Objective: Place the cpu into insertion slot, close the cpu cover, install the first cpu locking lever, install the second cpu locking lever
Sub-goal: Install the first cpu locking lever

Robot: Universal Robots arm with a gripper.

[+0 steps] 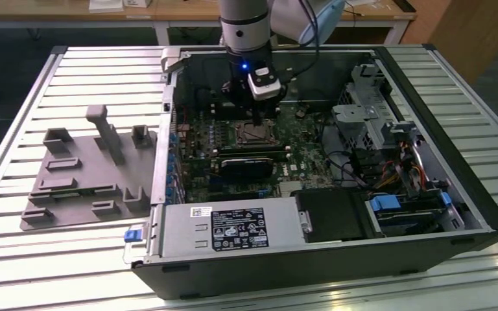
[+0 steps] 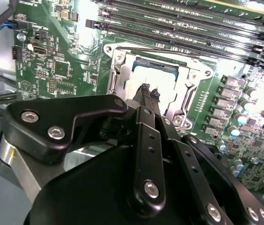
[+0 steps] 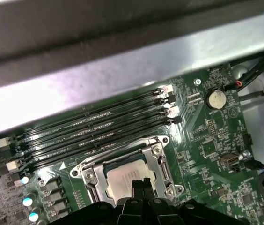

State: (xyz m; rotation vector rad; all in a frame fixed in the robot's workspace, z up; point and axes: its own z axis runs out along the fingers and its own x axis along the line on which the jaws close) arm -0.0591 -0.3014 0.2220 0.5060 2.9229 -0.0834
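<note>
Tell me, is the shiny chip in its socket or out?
In. The cpu lies flat in the insertion slot, the cpu cover framing it.

Robot arm: one (image 1: 247, 26), reaching down into the open case.
Pincer: one (image 2: 150, 91), above the socket.
Computer case: one (image 1: 482, 214), lying open on the counter (image 1: 24, 97).
Green circuit board: one (image 2: 62, 65).
Cpu: one (image 3: 127, 176), pale metal top, seated in the socket.
Insertion slot: one (image 2: 122, 72), with the chip inside.
Cpu cover: one (image 3: 162, 164), a silvery frame lying around the chip.
Long black slots beside the socket: four (image 3: 99, 129), side by side in the first wrist view.
Round silver coin cell: one (image 3: 216, 99).
Grey moulded fixture tray: one (image 1: 76, 188), beside the case on the exterior view's left.
Power supply box with label: one (image 1: 231, 227).
</note>
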